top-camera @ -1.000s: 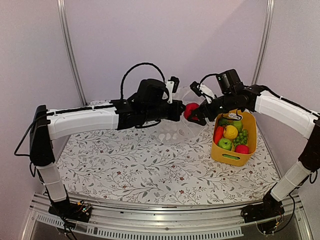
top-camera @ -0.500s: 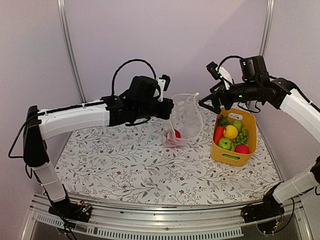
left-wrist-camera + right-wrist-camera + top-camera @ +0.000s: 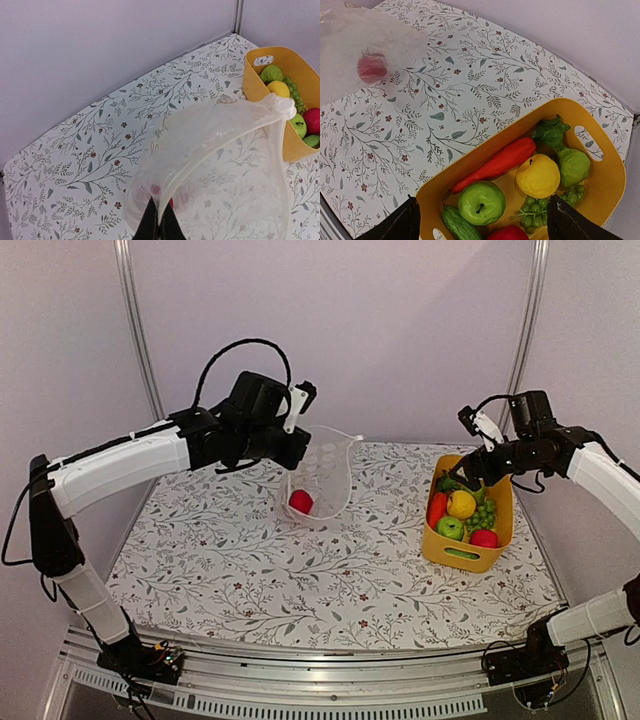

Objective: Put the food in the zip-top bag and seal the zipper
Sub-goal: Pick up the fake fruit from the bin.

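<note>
My left gripper (image 3: 297, 443) is shut on the mouth edge of the clear dotted zip-top bag (image 3: 325, 472) and holds it up so it hangs to the table; the pinch shows in the left wrist view (image 3: 159, 226). A red round fruit (image 3: 300, 501) lies in the bag's bottom, also in the right wrist view (image 3: 372, 68). My right gripper (image 3: 468, 468) is open and empty above the yellow bin (image 3: 500, 540). The bin holds a red chili pepper, green apple (image 3: 481, 202), yellow lemon (image 3: 538, 176), green grapes (image 3: 540, 212) and a red fruit (image 3: 484, 538).
The yellow bin (image 3: 605, 175) stands at the table's right side near the right wall post (image 3: 527, 320). The floral tablecloth (image 3: 300, 580) covers the table. A cable loops above my left wrist (image 3: 235, 350).
My left gripper has drawn the bag left and away from the bin, with the red fruit dropped inside. My right gripper has let the fruit go and moved right to above the bin.
</note>
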